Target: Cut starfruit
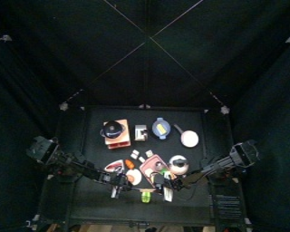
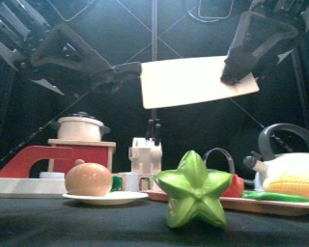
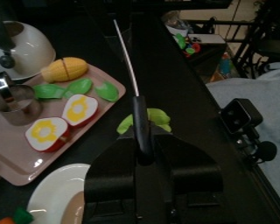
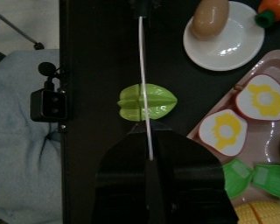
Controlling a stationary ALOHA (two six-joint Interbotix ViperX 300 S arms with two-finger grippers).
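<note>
The starfruit (image 2: 196,189) is small and yellow-green, standing on the black table at its front edge; it also shows in the wrist views (image 3: 157,118) (image 4: 146,101). A white-bladed knife (image 2: 196,81) hangs level well above it, the blade's flat side facing the front camera. My left gripper (image 2: 124,73) is shut on the knife's dark handle (image 3: 142,131). My right gripper (image 2: 238,66) is shut on the blade's other end. From both wrists the blade (image 4: 143,70) appears edge-on as a thin line running straight over the fruit.
A white plate (image 2: 67,198) with a round tan thing (image 2: 89,178) sits left of the starfruit. A pink tray (image 3: 14,171) with cut toy fruits and a white kettle (image 2: 294,145) sits to the right. Behind stand a pot (image 2: 80,125) on a wooden stand and a small rack.
</note>
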